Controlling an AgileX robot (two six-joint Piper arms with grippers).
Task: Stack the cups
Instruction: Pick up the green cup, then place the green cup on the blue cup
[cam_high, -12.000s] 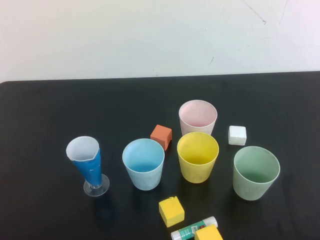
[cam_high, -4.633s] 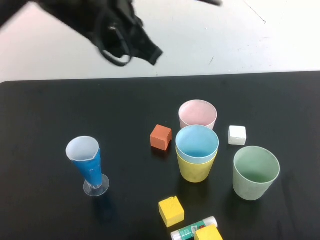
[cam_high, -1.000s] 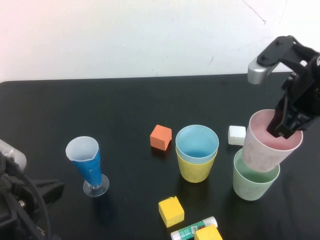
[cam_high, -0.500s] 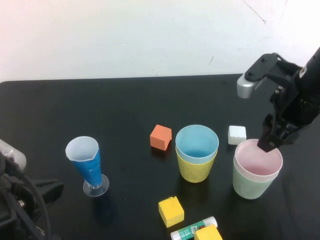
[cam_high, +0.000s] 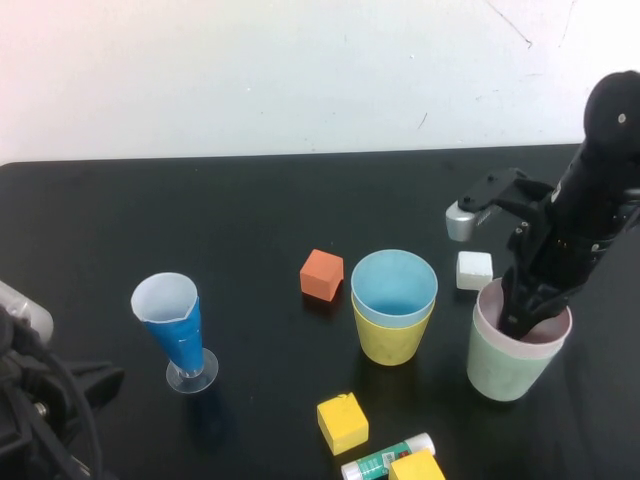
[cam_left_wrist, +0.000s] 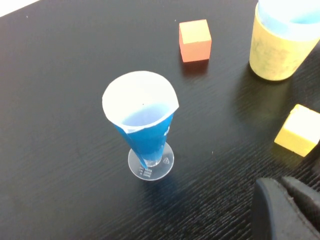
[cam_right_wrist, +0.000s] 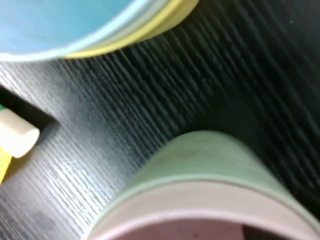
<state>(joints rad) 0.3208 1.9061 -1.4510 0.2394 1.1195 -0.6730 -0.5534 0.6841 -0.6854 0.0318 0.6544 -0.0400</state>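
Four cups, two stacks on the black worktop (cam_high: 150, 220): light blue cup (cam_high: 394, 283) nested in yellow cup (cam_high: 390, 340) at centre; pink cup (cam_high: 486, 303) nested in green cup (cam_high: 505, 365) at 3 o'clock. Right hand (cam_high: 520, 315) dipped into the pink cup; open or clamped, cannot tell. Left hand (cam_left_wrist: 287, 210) raised at 8 o'clock, near one blue glass (cam_high: 178, 325); grip cannot tell. Two yellow cubes (cam_high: 343, 421), one orange cube (cam_high: 322, 274), one white cube (cam_high: 474, 270), one glue stick (cam_high: 385, 457).
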